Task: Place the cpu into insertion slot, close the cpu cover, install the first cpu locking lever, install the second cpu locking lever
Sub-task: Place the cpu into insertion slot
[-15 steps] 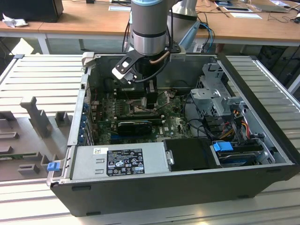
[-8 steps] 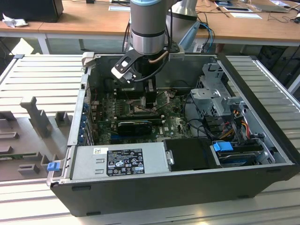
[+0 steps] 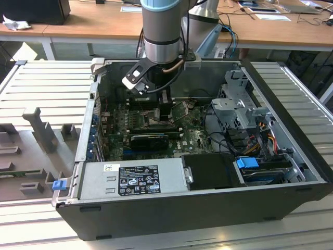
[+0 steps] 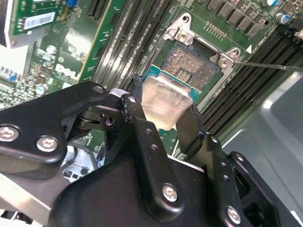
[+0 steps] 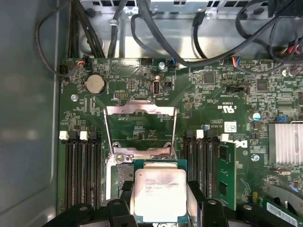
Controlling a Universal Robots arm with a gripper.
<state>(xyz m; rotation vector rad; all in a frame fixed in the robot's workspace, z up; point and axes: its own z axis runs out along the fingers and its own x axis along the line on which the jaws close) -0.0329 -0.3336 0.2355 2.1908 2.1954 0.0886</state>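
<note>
The pincer (image 4: 164, 108) (image 5: 160, 201) is clenched on the cpu (image 4: 163, 101) (image 5: 160, 194), one finger on each of two opposite edges, metal top facing the cameras. The chip hangs over the near part of the insertion slot (image 4: 195, 66) (image 5: 118, 174), whose pin field is partly uncovered; I cannot tell whether they touch. The cpu cover (image 5: 139, 110) stands swung open just beyond the slot. In the exterior view, the arm (image 3: 161, 31) reaches into the computer case (image 3: 291, 120), with the drive cage (image 3: 239, 107) at three o'clock from it and the power supply (image 3: 130, 177) at six.
</note>
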